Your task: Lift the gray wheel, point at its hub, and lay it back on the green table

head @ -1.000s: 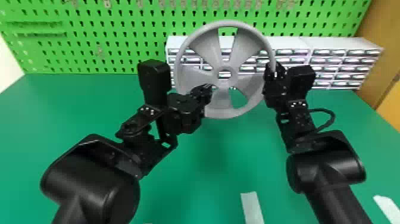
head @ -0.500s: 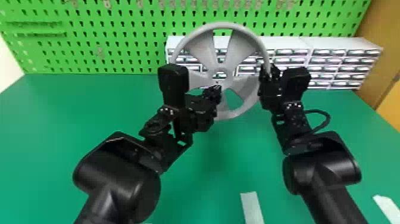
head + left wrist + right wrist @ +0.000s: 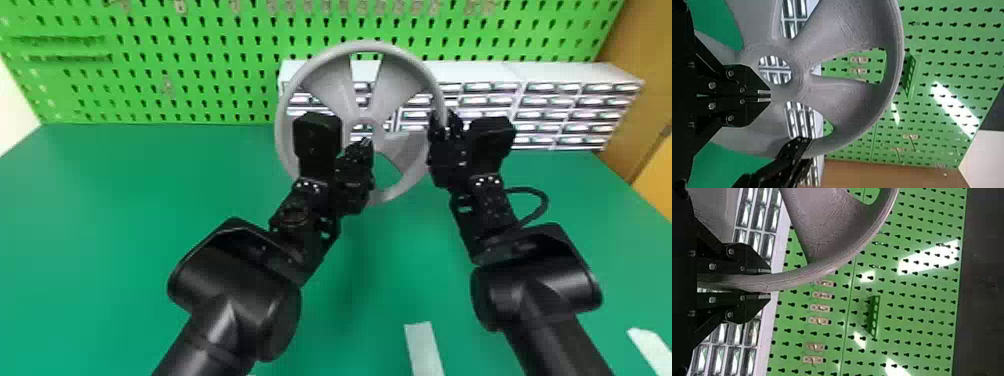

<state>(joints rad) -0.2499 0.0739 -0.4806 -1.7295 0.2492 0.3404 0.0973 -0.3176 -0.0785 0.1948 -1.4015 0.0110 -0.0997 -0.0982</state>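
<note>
White tape (image 3: 424, 350) lies nearest you on the flat green table (image 3: 125, 210). Above it, your black left gripper (image 3: 770, 96) has its flat fingers pressed together, pinching nothing, likely to make a narrow pointer — the tips are in front of the smooth round hub (image 3: 798, 76), beside its opening; you can't tell whether they touch. Your black right gripper (image 3: 770, 282) pinches the rim of the gray spoked wheel (image 3: 402, 80), a finger on each side, probably to leave the hub free for pointing. The wheel is upright and off the table — lower it gently later, since a one-sided grip could let it tilt. Beyond are white drawer cabinets (image 3: 545, 75) and a green pegboard (image 3: 220, 95).
</note>
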